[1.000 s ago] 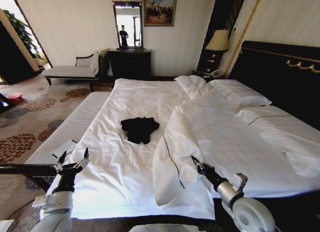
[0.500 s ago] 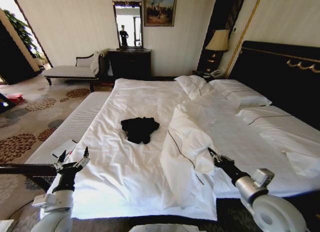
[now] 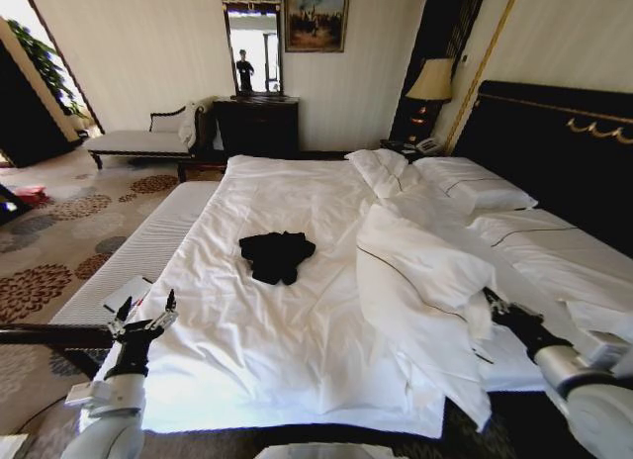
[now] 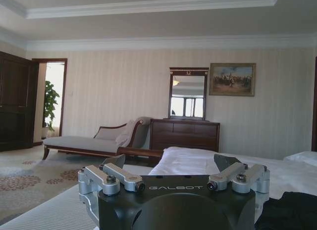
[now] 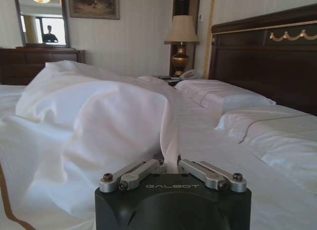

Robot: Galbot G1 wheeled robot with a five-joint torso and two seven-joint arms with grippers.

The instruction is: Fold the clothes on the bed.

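Clearing: right arm has the duvet pinched and lifted toward the headboard side; judged a prep step ahead of folding.
Bed (image 3: pixel 297 182): white sheet, flat and open across the middle and foot; dark headboard (image 3: pixel 554 142) on the robot's right.
Duvet (image 3: pixel 420 271): bunched in a tall ridge right of centre, its edge raised off the sheet, brown piping showing along the fold.
Pillows (image 3: pixel 465 187): near the headboard, beyond the ridge.
Top (image 3: pixel 276 255): black, crumpled in a small heap mid-bed, left of the duvet and apart from it; no gripper near.
Right gripper (image 3: pixel 492 303): low at the right bed edge, fingers clamped on a thin pleat of duvet; right wrist view shows the cloth rising straight from between the closed fingers (image 5: pixel 148 168).
Left gripper (image 3: pixel 146 318): parked at the left foot corner, well apart from the top, fingers (image 4: pixel 121 175) spread, holding nothing.
Doing it well: drag the duvet clear of the top so it lies on bare sheet; keep the pinch firm, thin cloth may slip; stay low so the ridge does not flop onto the top.
Risk: folding room is lost if the duvet falls toward the centre.
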